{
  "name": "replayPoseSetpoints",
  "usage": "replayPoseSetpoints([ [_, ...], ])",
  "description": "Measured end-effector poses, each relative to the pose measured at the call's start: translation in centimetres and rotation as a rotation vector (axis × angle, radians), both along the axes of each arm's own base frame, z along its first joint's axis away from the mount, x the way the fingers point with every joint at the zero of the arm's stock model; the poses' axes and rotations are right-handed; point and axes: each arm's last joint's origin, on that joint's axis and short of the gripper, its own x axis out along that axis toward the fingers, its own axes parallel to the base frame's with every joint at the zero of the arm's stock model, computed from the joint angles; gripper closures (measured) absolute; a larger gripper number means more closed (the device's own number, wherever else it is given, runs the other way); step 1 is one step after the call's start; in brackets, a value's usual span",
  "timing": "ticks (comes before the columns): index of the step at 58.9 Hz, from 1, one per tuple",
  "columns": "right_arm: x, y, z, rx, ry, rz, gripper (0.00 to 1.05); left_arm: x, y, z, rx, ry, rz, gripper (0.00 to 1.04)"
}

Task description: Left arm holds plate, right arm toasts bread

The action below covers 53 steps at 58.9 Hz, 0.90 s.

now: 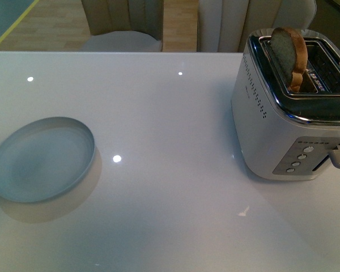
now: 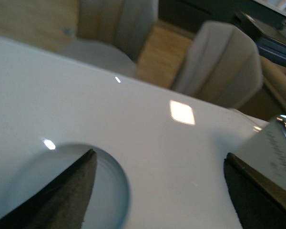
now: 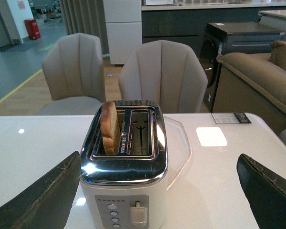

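The pale blue-grey plate lies on the white table at the left and is empty; part of it shows in the left wrist view. The bread slice stands upright in the left slot of the white and chrome toaster, sticking out of the top; it also shows in the right wrist view. My left gripper is open and empty above the table beside the plate. My right gripper is open and empty, facing the toaster's lever side. Neither arm shows in the front view.
The toaster's lever and several round buttons face my right gripper. Beige chairs stand behind the far table edge. A sofa stands further back.
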Motion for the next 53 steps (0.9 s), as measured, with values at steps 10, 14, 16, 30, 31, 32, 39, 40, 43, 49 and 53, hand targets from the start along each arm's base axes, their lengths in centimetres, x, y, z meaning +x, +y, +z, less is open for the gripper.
replayPoseSetpoints([
  [10,0.0,0.0,0.0,0.0,0.0,0.0,0.09,-1.5,0.4,1.2,0.145,-0.11,0.036,0.64],
  [14,0.0,0.0,0.0,0.0,0.0,0.0,0.09,-2.1,0.5,0.9,0.165,-0.094,0.036,0.77],
  [16,0.0,0.0,0.0,0.0,0.0,0.001,0.09,-2.4,0.5,0.9,0.172,-0.09,0.036,0.84],
  [30,0.0,0.0,0.0,0.0,0.0,0.0,0.09,-4.1,0.5,1.1,0.185,-0.1,0.035,1.02],
  [31,0.0,0.0,0.0,0.0,0.0,0.0,0.09,-4.2,0.5,1.1,0.185,-0.099,0.035,1.02],
  [32,0.0,0.0,0.0,0.0,0.0,0.0,0.09,-4.3,0.5,1.1,0.185,-0.1,0.035,1.02],
  [39,0.0,0.0,0.0,0.0,0.0,0.0,0.09,-4.9,0.5,1.3,0.186,-0.106,0.035,1.02],
  [40,0.0,0.0,0.0,0.0,0.0,0.0,0.09,-5.0,0.5,1.3,0.186,-0.107,0.036,1.02],
  [43,0.0,0.0,0.0,0.0,0.0,0.001,0.09,-5.2,0.5,1.4,0.186,-0.11,0.036,1.02],
  [49,0.0,0.0,0.0,0.0,0.0,0.0,0.09,-5.6,0.5,1.6,0.186,-0.116,0.036,1.02],
  [53,0.0,0.0,0.0,0.0,0.0,0.0,0.09,-5.9,0.5,1.7,0.186,-0.119,0.037,1.02],
])
